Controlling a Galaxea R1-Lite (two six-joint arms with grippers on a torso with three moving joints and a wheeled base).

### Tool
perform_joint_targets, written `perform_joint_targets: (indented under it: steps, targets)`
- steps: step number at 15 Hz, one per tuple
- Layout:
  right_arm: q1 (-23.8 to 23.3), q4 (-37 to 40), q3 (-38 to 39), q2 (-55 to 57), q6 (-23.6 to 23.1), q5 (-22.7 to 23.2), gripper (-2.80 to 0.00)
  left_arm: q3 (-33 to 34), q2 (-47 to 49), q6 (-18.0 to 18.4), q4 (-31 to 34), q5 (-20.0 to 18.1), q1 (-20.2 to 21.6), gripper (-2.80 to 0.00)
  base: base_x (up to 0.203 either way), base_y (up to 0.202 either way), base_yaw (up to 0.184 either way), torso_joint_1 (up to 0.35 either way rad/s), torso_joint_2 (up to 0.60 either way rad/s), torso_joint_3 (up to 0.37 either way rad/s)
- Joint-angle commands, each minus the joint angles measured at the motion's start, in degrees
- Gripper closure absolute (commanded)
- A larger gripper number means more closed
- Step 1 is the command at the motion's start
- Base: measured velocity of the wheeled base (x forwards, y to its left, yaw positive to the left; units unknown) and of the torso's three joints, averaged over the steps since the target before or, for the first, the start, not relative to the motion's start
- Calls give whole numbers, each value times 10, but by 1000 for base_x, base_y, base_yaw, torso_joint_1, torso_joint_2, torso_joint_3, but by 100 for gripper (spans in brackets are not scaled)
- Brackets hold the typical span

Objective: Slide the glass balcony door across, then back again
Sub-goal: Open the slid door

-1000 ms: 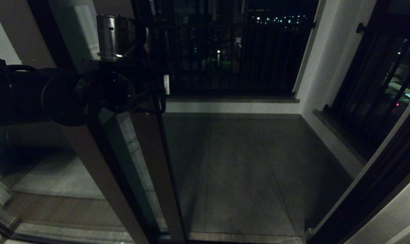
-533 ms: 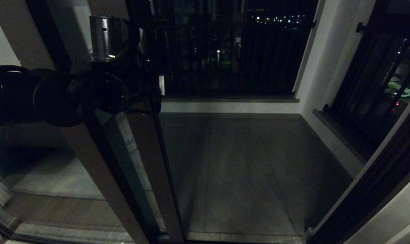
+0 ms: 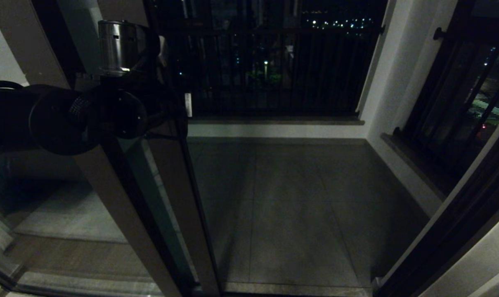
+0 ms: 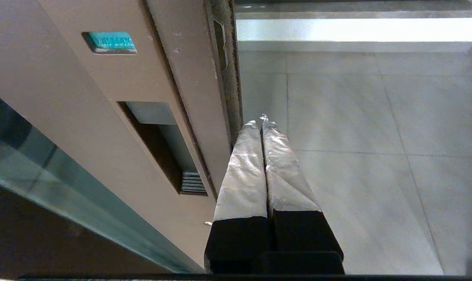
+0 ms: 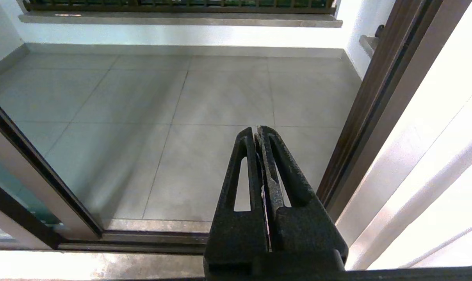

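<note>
The glass balcony door (image 3: 179, 198) stands at the left of the opening, a tall pane in a brown frame. In the left wrist view its stile (image 4: 114, 117) shows a recessed handle slot (image 4: 157, 144). My left gripper (image 4: 258, 121) is shut, with nothing between its taped fingers. It rests against the stile's outer edge, beside the slot. In the head view my left arm (image 3: 109, 111) reaches across the stile at upper left. My right gripper (image 5: 257, 128) is shut and empty, hanging over the threshold away from the door (image 5: 36, 183).
The doorway is open onto a tiled balcony floor (image 3: 299, 206) with a dark railing (image 3: 274, 66) at the back. A brown door jamb (image 5: 376, 97) bounds the opening on the right. A floor track (image 5: 150, 238) runs along the threshold.
The door's stile and my left arm have shifted to the left together, widening the opening. The left gripper stays shut against the stile edge.
</note>
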Motion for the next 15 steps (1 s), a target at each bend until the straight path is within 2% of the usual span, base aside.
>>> perform_joint_targets:
  steps: [1, 15]
  targets:
    - [0, 0, 0, 1, 0, 0, 0, 1, -4, -1, -1, -1, 6, 0, 0, 0, 0, 0, 0, 0]
    - [0, 0, 0, 1, 0, 0, 0, 25, -20, -10, -1, -20, 36, 0, 0, 0, 0, 0, 0, 0]
